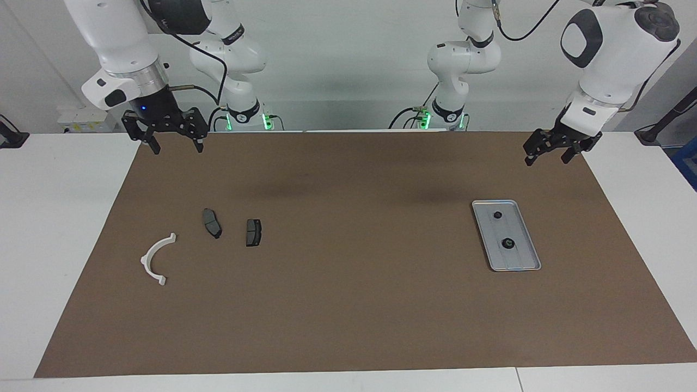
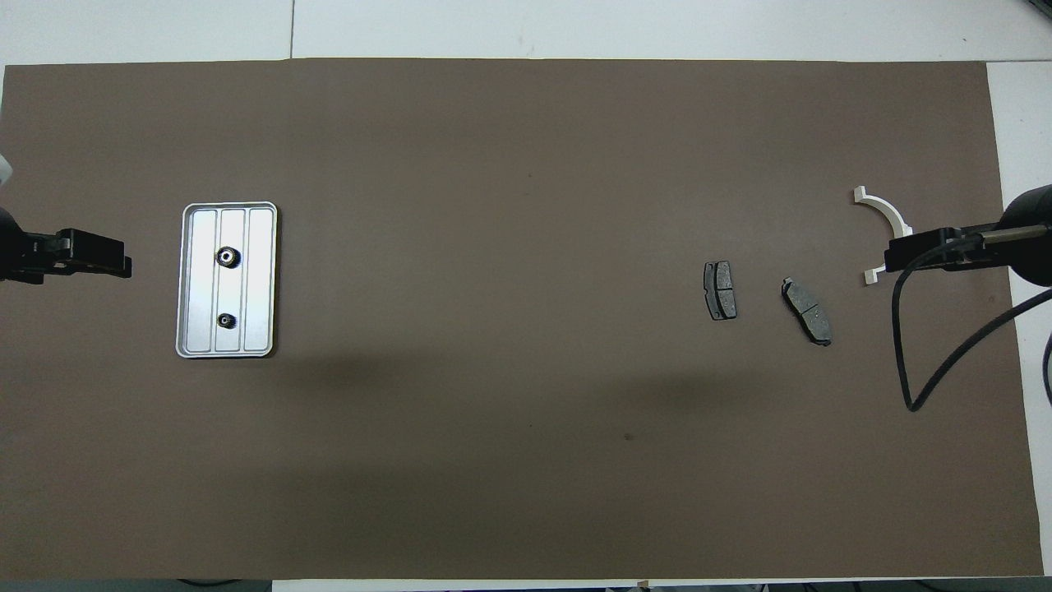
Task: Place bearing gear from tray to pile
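Note:
The silver ribbed tray [image 1: 520, 259] [image 2: 255, 279] lies toward the left arm's end of the table. Two small dark bearing gears sit in it, one [image 1: 497, 215] [image 2: 225, 320] nearer the robots than the other [image 1: 507, 244] [image 2: 226, 257]. The pile lies toward the right arm's end: a white arc [image 1: 154, 260] [image 2: 886, 214] and two dark brake pads [image 1: 212, 222] [image 1: 253, 232]. My left gripper [image 1: 547, 159] [image 2: 123, 265] hangs open and empty over the mat's edge, apart from the tray. My right gripper [image 1: 177, 146] [image 2: 892, 255] waits open and empty, raised over the mat.
A brown mat [image 1: 348, 305] covers most of the white table [image 1: 65, 218]. In the overhead view the right gripper and its black cable [image 2: 912, 362] overlap part of the white arc. The brake pads [image 2: 720, 289] [image 2: 807, 310] lie flat, close together.

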You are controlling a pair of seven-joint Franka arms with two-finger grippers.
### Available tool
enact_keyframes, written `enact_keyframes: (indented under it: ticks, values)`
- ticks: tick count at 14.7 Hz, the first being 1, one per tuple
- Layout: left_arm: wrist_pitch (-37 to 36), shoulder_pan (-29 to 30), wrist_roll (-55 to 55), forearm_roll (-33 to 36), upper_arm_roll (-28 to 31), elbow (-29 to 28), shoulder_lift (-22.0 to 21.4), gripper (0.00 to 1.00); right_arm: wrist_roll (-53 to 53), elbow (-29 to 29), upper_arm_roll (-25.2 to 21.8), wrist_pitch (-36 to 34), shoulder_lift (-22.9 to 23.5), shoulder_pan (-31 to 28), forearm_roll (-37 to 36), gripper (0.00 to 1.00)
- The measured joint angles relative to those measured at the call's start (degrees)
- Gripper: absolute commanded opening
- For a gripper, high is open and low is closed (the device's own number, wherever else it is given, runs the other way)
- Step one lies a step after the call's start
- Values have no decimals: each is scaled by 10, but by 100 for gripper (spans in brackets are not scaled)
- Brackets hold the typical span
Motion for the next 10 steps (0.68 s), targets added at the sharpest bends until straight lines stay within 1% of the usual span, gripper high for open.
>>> enact_keyframes:
  ticks: [4,6,8,10]
  values:
    - [97,0,0,0,0,-76,7,100,0,0,0,0,0,0,0,100]
    - [145,0,0,0,0,-90,30,89,0,1,1,0,0,0,0,100]
    - [200,2,0,0,1,-103,64,80,0,1,4,0,0,1,0,100]
    - [245,6,0,0,1,-115,99,78,0,1,5,0,0,1,1,100]
